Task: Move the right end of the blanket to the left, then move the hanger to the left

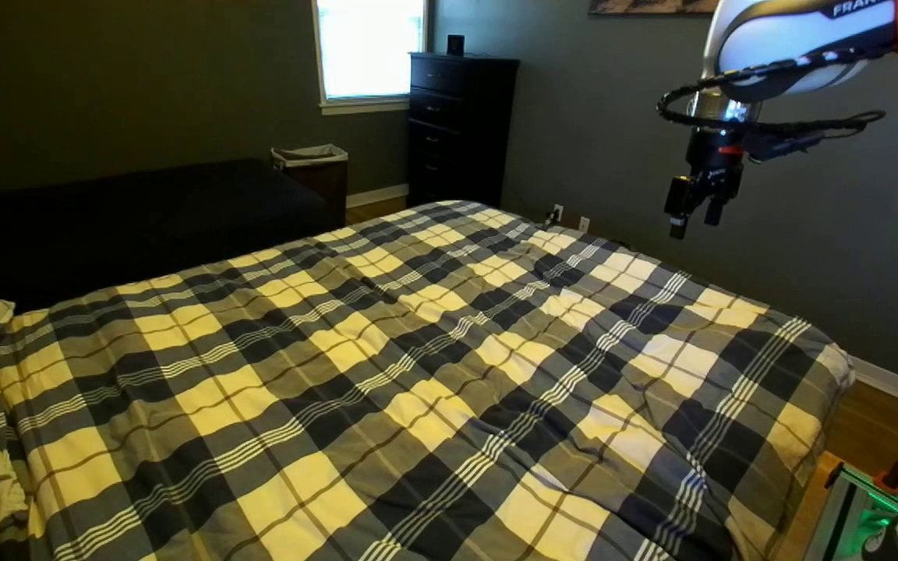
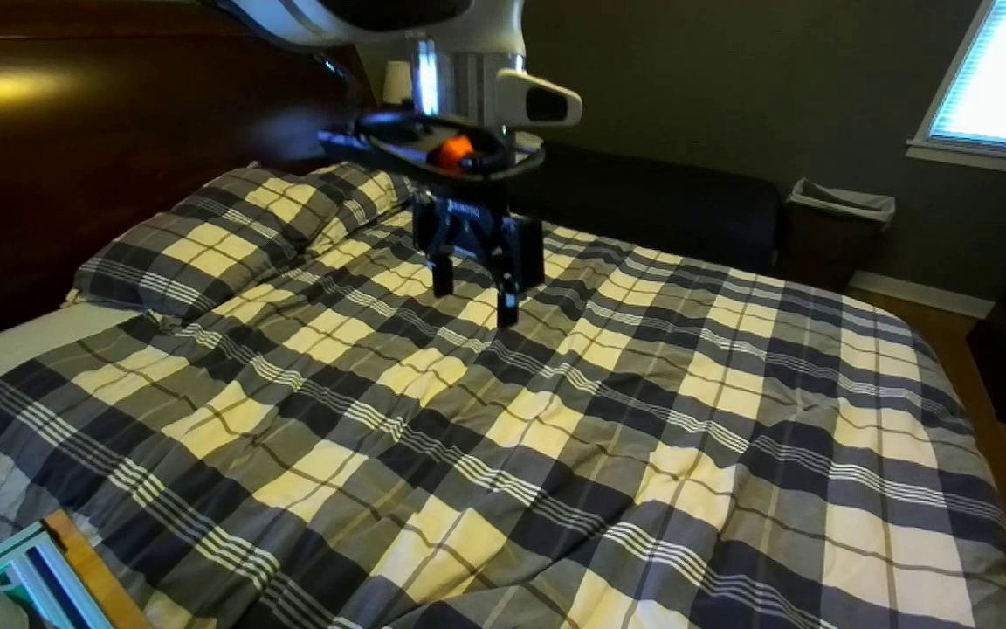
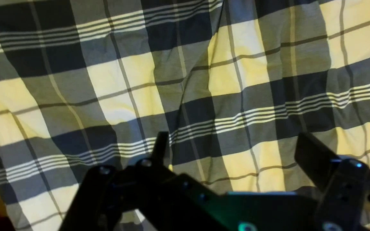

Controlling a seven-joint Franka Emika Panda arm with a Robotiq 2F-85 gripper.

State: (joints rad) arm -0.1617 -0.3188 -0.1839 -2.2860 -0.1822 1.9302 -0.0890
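Observation:
The large plaid blanket in cream-yellow, grey and black checks lies spread over the bed in both exterior views (image 1: 433, 397) (image 2: 608, 411). It fills most of the wrist view (image 3: 185, 86), with some wrinkles and folds. Its underside does not show. My gripper (image 1: 695, 224) hangs fingers-down above the blanket, apart from it; it also shows in an exterior view (image 2: 475, 304). In the wrist view the gripper (image 3: 233, 141) has its fingers wide apart with nothing between them. The hanger is out of view in all frames.
Plaid pillows (image 2: 223, 231) rest against the dark wooden headboard (image 2: 119, 105), near a bare strip of pale sheet (image 2: 40, 341). The robot's mounting frame (image 1: 854, 506) stands beside the bed. A hamper (image 1: 312, 171) and a dark dresser (image 1: 461, 128) stand beyond it.

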